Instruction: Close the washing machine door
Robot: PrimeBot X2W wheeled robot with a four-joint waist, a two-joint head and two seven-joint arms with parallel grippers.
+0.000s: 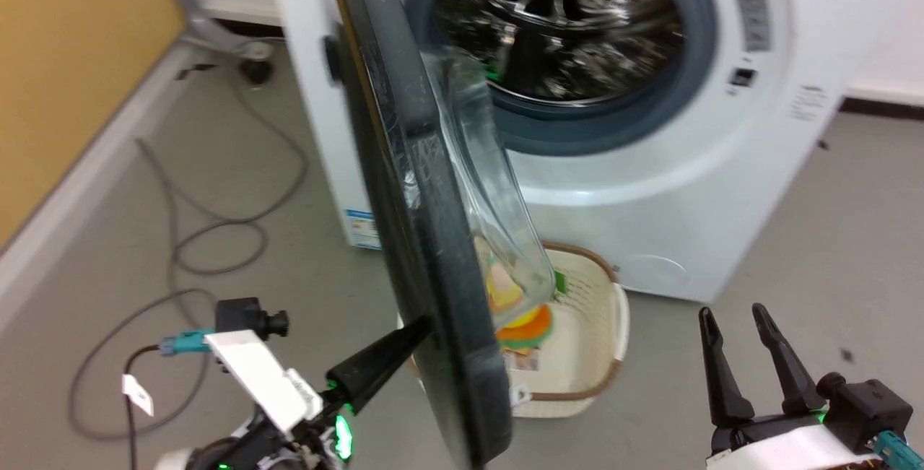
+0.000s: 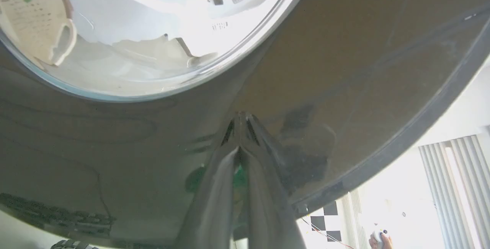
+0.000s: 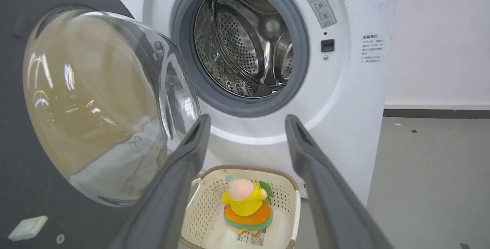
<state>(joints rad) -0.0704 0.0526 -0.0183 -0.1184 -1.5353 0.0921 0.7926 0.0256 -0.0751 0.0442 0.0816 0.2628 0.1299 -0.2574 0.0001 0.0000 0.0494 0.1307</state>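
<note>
While left tool point(image 1: 422, 325), fingers pinched together, is pressing the washing machine door point(image 1: 404, 188), it's risking skating off the glossy face; right tool point(image 1: 730, 311) idling wide, empty.

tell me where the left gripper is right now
In the head view's lower left, the left gripper has its shut jaws against the outer face of the washing machine door, near its lower edge.

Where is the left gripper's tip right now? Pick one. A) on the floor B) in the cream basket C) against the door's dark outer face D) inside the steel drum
C: the shut left gripper touches the glossy outer face of the open washing machine door, its tips meeting their own reflection there.
</note>
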